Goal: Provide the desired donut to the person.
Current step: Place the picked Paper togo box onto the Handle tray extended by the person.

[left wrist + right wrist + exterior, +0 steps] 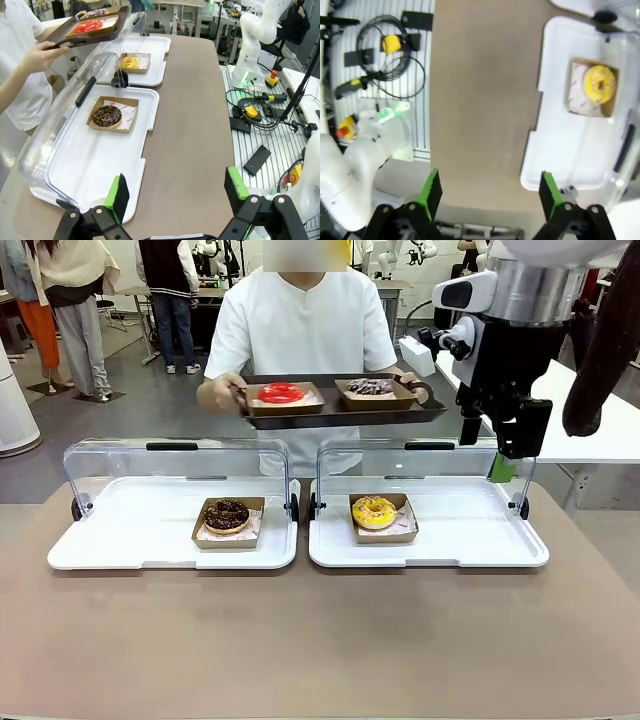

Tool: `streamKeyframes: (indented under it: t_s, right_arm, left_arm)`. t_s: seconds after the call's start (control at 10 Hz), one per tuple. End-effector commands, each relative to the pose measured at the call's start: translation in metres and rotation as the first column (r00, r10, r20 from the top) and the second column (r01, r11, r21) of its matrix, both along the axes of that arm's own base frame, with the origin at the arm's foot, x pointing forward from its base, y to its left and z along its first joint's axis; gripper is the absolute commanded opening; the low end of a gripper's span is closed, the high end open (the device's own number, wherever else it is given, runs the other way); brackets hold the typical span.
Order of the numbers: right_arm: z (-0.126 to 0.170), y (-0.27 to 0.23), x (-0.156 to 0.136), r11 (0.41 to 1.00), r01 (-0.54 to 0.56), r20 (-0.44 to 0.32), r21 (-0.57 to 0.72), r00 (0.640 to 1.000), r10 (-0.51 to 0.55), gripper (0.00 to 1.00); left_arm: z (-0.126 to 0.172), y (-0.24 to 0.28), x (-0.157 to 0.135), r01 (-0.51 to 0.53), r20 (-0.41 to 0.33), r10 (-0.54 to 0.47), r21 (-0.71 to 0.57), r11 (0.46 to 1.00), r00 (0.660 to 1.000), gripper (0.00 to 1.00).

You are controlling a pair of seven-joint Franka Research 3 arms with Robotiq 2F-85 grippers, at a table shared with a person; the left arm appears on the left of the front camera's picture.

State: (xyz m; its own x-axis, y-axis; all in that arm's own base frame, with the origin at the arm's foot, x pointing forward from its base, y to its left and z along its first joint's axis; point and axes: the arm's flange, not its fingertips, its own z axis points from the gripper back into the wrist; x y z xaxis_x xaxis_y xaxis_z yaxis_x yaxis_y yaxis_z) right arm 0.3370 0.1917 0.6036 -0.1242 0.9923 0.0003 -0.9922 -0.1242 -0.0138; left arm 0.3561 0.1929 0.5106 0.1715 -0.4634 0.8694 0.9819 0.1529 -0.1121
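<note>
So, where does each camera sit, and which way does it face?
Front view: between the arms, facing the person holding a dark tray; the right arm shows.
Left wrist view: above the table end, looking along the table at the chocolate donut; open left claw below.
Right wrist view: looking straight down at the table edge; open right claw below.
Shared: all three show the yellow donut.

From my right gripper (490,196): the sprinkled donut (599,84) in its paper tray lies ahead to the right, on the lidded display tray (555,145). Left display tray (130,540): chocolate donut (227,514). Behind both, the person (300,325) holds a serving tray (340,414) bearing two donuts.
</note>
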Motion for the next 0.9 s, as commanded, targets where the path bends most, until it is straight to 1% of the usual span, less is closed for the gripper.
streamKeyframes:
  t_s: [0.0,0.8]
  right_arm:
    - [0.0129,0.0096,-0.0105,0.999,-0.032,-0.025,0.03,0.999,0.032,1.0]
    - [0.0129,0.0096,-0.0105,0.999,-0.032,-0.025,0.03,0.999,0.032,1.0]
  left_arm:
    - [0.002,0.0007,-0.0009,0.0,0.014,0.0,-0.016,1.0,1.0,1.0]
    - [0.002,0.0007,-0.0009,0.0,0.014,0.0,-0.016,1.0,1.0,1.0]
